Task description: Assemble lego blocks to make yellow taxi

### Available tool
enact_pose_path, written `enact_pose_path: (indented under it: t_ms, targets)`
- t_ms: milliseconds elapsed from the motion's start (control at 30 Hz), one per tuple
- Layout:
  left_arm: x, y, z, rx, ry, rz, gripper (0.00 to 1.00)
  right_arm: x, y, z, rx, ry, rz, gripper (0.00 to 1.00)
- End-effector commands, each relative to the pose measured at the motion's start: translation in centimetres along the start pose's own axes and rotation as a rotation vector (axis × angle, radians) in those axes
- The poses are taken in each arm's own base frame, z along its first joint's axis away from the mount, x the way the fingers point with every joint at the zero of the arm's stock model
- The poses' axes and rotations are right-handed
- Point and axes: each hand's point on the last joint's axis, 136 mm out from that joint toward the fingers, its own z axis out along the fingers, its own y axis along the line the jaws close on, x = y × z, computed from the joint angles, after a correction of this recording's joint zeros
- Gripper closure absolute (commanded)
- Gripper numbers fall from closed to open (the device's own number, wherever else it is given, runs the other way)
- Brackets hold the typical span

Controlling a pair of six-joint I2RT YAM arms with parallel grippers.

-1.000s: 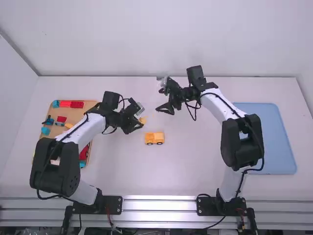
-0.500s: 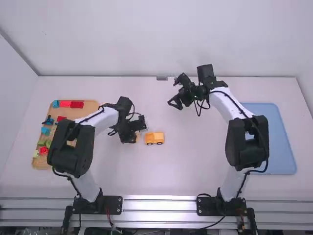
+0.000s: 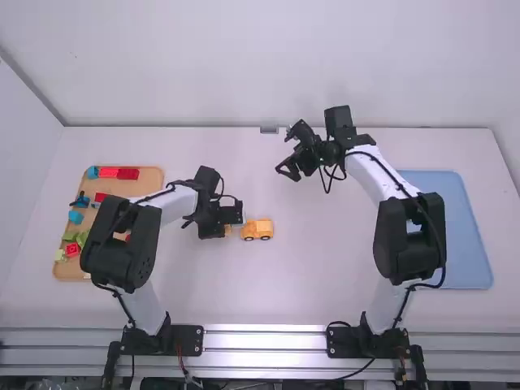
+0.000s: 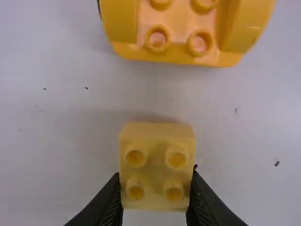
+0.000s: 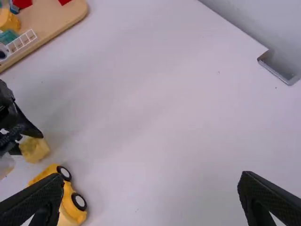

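A yellow block (image 4: 156, 165) is grasped between the left jaws, which press on two opposite sides of it; its four studs show. The yellow car (image 3: 257, 229) sits on the bench (image 3: 325, 276) just beyond that block, to the right of the left jaws, with a gap between car and block. Seen from the right jaws, the car lies back toward the arm bases and a little to the left. The right jaws are released, spread wide apart.

The left arm (image 3: 122, 244) bends at its black elbow and runs inward, its wrist turned down over the bench. The right arm (image 3: 375, 175) rises from its base and folds left, its jaws well apart from the left jaws and farther from the bases.

To the left of the left jaws is a wooden tray (image 3: 146, 185) of loose blocks, partly hidden by the left arm. A blue tray (image 3: 459, 236) lies to the right of the right jaws, partly covered by the right arm. In the high view the left jaws hide much of the held block. In the left wrist view the car is cut off at the edge; whether the block touches the bench I cannot tell.
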Motion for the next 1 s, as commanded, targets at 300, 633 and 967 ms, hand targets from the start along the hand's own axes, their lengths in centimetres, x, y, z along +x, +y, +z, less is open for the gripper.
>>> enact_pose_path:
  t_ms: [300, 633, 967]
  targets:
    - [-0.4, 0.3, 0.3, -0.013, -0.035, 0.018, 0.01, -1.1, 0.7, -0.7, 0.003, -0.026, -0.024, 0.01]
    - [-3.8, 1.4, -6.1, 0.024, -0.336, 0.021, 0.01, -1.2, 0.6, -0.8, 0.006, -0.030, -0.029, 0.01]
    - [-1.3, 4.1, -8.9, 0.002, -0.539, -0.199, 0.01, -1.6, 0.5, -0.7, 0.013, -0.043, -0.044, 0.01]
